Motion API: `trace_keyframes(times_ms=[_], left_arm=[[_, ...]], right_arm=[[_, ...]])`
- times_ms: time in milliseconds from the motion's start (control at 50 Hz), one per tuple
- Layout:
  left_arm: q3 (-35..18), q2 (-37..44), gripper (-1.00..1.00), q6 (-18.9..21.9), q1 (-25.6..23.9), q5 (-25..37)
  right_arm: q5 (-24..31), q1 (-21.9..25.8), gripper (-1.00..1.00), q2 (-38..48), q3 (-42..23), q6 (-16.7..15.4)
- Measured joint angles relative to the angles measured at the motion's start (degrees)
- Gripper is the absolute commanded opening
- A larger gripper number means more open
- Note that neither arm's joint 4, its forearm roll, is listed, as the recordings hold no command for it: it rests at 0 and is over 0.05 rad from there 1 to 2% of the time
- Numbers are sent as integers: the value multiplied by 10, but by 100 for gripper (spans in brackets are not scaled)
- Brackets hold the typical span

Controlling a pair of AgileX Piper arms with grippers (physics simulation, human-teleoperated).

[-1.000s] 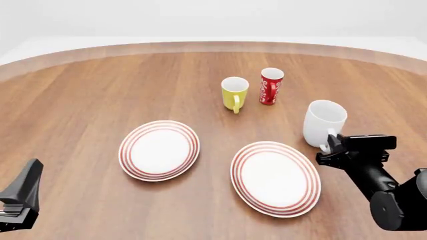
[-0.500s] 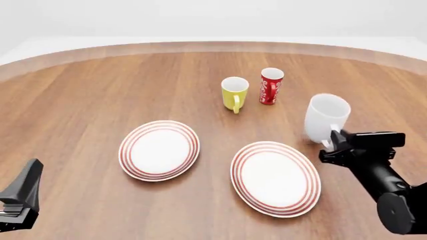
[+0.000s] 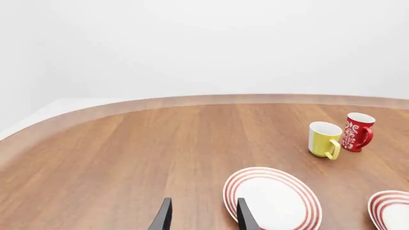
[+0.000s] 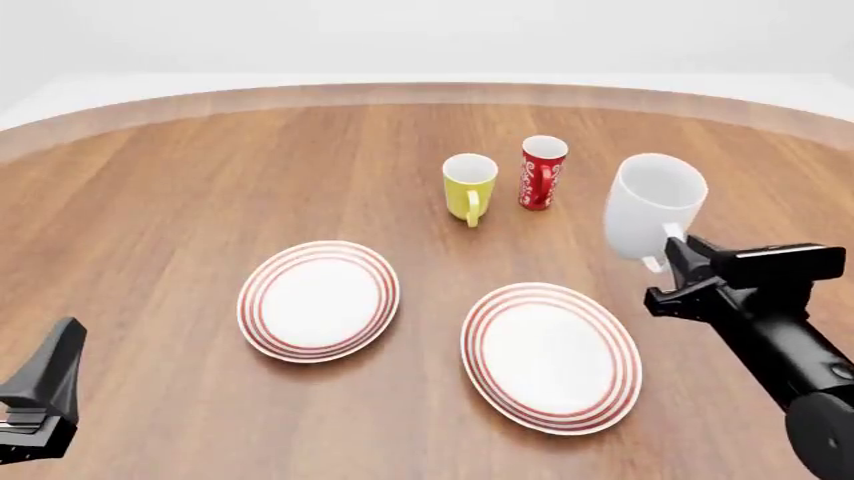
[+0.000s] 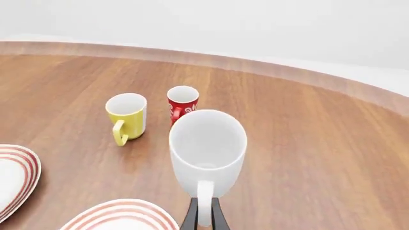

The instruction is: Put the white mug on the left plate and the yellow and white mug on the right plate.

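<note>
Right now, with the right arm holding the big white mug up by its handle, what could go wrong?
1. The right pincer pinches only the thin handle of the white mug, so the tilted mug could swing or slip out.
2. Its plate is the left plate, so it may have to pass over the right plate; carried low, it might clip that rim.

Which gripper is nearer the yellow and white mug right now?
Right. The right gripper holds the white mug off to that mug's right; the left gripper sits near the table's front-left, far from the yellow and white mug.
</note>
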Motion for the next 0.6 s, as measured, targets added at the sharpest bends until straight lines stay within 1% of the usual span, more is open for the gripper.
trace_keyframes(times_ms=[340,600], left_arm=[[0,0,100,0,0,0],[0,0,100,0,0,0]], right_arm=[[91,41,-100,-115,-13,-7],[138,78,-100,-154,-36,-13]])
